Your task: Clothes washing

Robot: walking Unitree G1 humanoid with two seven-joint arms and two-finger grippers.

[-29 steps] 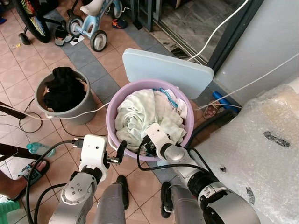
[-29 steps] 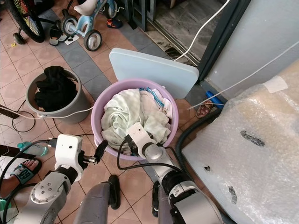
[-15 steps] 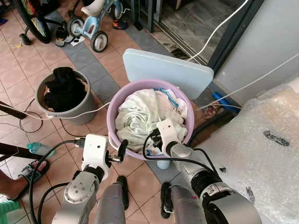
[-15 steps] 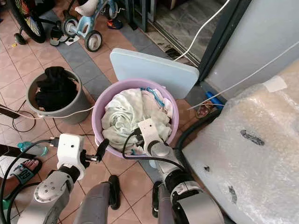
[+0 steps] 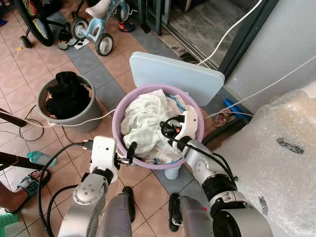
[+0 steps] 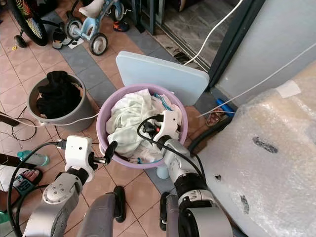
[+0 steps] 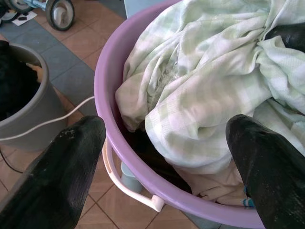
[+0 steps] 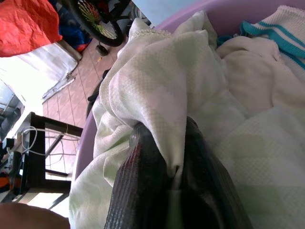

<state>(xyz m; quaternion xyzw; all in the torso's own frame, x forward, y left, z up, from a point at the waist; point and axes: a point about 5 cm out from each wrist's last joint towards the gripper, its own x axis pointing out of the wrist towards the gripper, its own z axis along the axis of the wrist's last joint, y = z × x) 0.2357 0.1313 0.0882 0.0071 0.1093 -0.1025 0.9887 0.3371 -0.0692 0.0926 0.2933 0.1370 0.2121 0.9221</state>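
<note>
Both arms advanced; right gripper [image 8: 174, 167] lifted pale cloth [image 5: 143, 118].

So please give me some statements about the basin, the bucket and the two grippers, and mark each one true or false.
1. The right gripper is shut on the pale green cloth in the purple basin. True.
2. The left gripper holds the cloth too. False: it is open, at the near rim of the basin, holding nothing.
3. The grey bucket holds dark clothes. True.
4. The grey bucket stands to the right of the basin. False: it stands to its left.
5. A light blue board stands behind the basin. True.
</note>
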